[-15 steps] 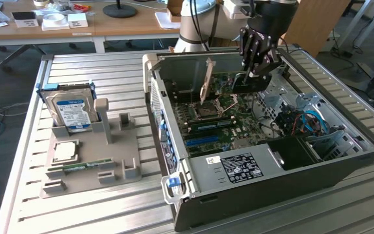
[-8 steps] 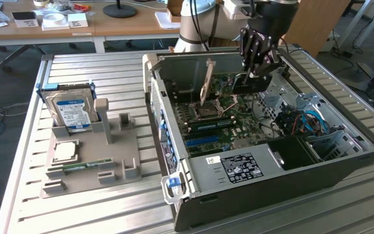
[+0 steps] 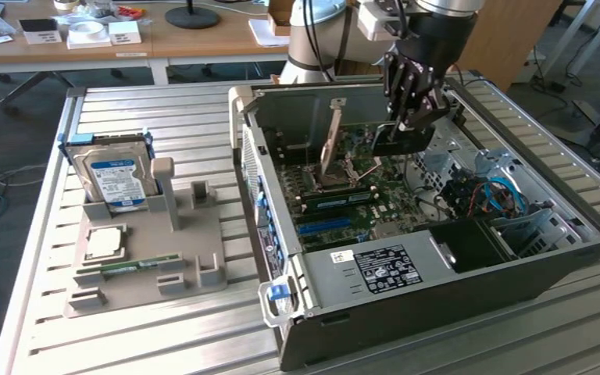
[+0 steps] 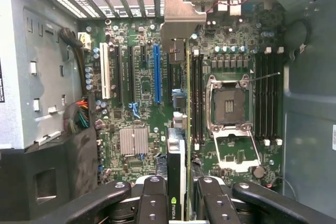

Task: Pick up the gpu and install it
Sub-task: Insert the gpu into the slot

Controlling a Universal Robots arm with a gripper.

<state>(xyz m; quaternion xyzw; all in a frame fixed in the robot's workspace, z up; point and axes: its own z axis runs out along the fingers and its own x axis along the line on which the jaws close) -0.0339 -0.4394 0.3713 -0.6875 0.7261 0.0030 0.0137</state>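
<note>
Gripper (image 4: pixel 177 203) clamped on the gpu (image 4: pixel 177 156), card hanging edge-on over the motherboard (image 4: pixel 142 119) inside the computer case (image 3: pixel 550 258). It looks off to one side of the blue slot (image 4: pixel 156 72); pushed down misaligned, it could jam or bend contacts.

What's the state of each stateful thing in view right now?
gpu: held on edge over the motherboard, not seated.
gripper: shut on the gpu.
computer case: side open.
CPU socket: open, empty.
hard drive: upright in its holder.
</note>
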